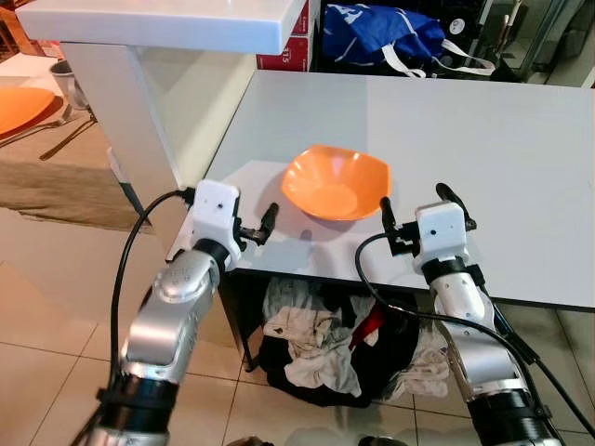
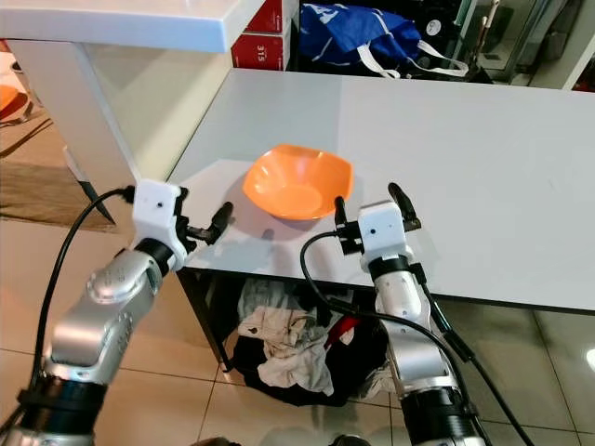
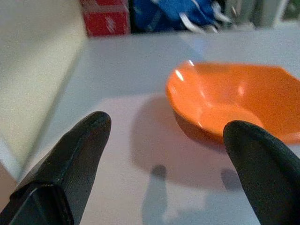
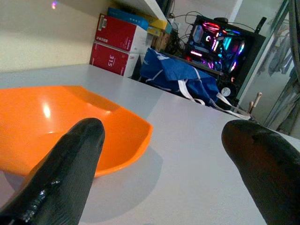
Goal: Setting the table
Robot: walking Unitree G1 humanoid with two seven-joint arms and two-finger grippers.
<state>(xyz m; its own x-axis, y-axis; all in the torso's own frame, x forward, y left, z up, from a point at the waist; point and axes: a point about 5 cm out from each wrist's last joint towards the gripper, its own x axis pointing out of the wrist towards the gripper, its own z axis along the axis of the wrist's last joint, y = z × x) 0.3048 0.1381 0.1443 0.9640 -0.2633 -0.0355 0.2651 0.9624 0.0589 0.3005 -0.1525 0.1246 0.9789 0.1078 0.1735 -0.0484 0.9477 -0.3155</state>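
Note:
An orange bowl [image 1: 335,183] stands upright and empty on the grey table [image 1: 483,139], close to its near edge. My left gripper [image 1: 257,226] hovers over the table's near left corner, just left of the bowl, fingers open and holding nothing. In the left wrist view the bowl [image 3: 234,105] lies ahead, nearer one black finger [image 3: 262,164]. My right gripper [image 1: 414,199] is open at the near edge, just right of the bowl, not touching it. In the right wrist view the bowl [image 4: 61,126] sits behind one finger [image 4: 70,164].
A white counter [image 1: 167,23] overhangs the table's left side. A blue bag [image 1: 381,32] and red boxes [image 1: 290,46] stand at the far edge. A clothes pile [image 1: 325,344] lies under the table. At the far left, another table holds an orange plate [image 1: 20,107] and cutlery.

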